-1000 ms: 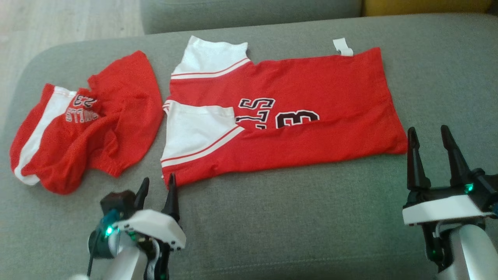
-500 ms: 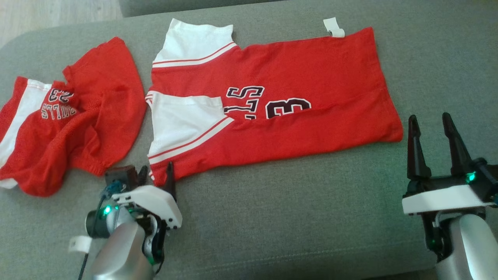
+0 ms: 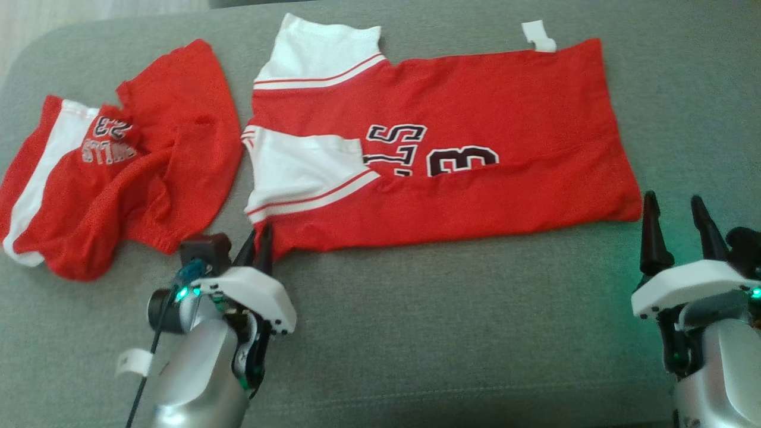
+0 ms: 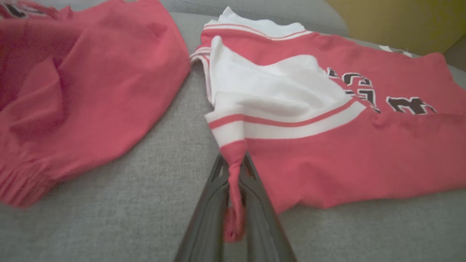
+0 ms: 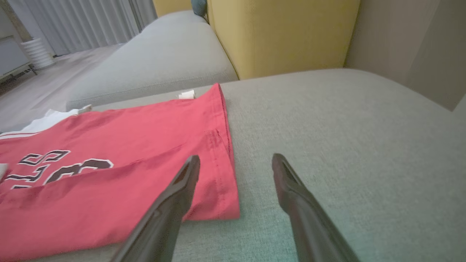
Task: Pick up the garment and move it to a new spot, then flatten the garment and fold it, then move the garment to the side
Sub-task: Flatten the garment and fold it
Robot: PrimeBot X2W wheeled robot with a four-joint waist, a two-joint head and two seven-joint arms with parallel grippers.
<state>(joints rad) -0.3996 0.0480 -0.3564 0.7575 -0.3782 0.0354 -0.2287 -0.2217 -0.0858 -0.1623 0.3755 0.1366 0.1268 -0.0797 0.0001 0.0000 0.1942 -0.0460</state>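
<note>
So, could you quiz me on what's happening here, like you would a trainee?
1. True or false: the right gripper is gripping the jersey.
2. Where does the left gripper pinch the jersey? A) near sleeve-end corner B) white tag C) printed number
3. Fill in: the crumpled shorts lie on the jersey's ____, by the robot's sides.
Key: 1 false, its jaws stand open; 2 A; 3 left.

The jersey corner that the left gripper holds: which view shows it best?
The left wrist view: the jersey corner sits close and large, pinched in the left gripper. In the head view the gripper partly hides it. The right wrist view shows the jersey's far hem.
</note>
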